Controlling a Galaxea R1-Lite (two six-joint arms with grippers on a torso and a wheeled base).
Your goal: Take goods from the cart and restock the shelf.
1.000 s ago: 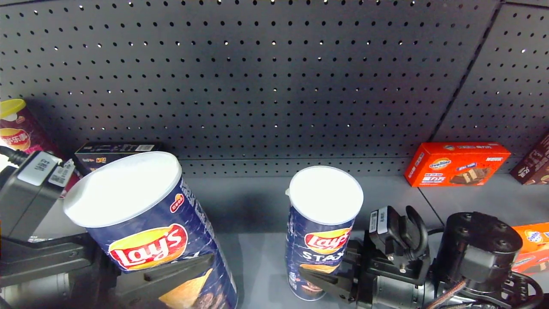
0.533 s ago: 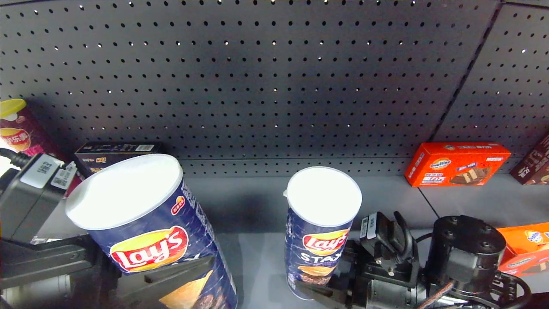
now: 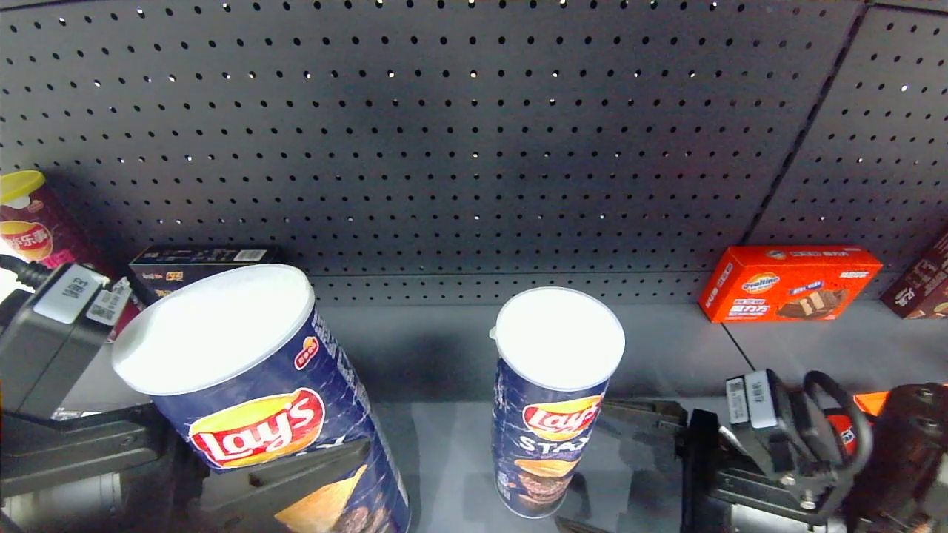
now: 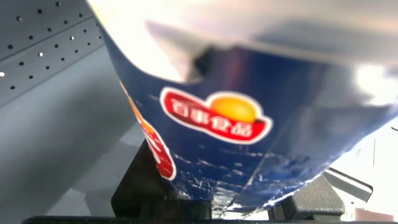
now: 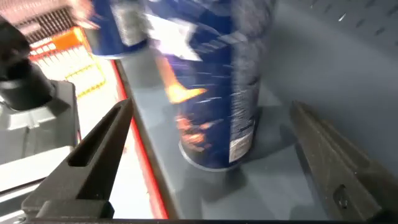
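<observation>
In the head view, the left gripper (image 3: 185, 459) is clamping a tilted chip can (image 3: 252, 385) low on its blue body. One dark finger is crossing the front of the can and the white lid is leaning away above the fingers. The right gripper (image 3: 592, 466) is standing wide open, and an upright chip can (image 3: 552, 400) is resting on the grey shelf (image 3: 444, 355) just off its fingertips, touching neither finger. Behind both grippers, a dark pegboard panel (image 3: 474, 148) is closing off the back of the shelf. A black box (image 3: 200, 259) and a maroon can (image 3: 29, 222) are sitting behind the left gripper. An orange box (image 3: 789, 281) is lying against the panel beyond the right gripper, with a brown box (image 3: 922, 285) farther out on the same side.

In the left wrist view, the tilted chip can (image 4: 249, 124) is filling the space between the fingers, which are pressing against its sides. The shelf (image 4: 62, 137) is lying below and beyond it.

In the right wrist view, the two fingers (image 5: 93, 162) are spreading far apart. The upright chip can (image 5: 217, 93) is standing on the shelf ahead of them, roughly centred in the gap and clear of both. A red front edge (image 5: 140, 155) is running along the shelf just beside one finger.
</observation>
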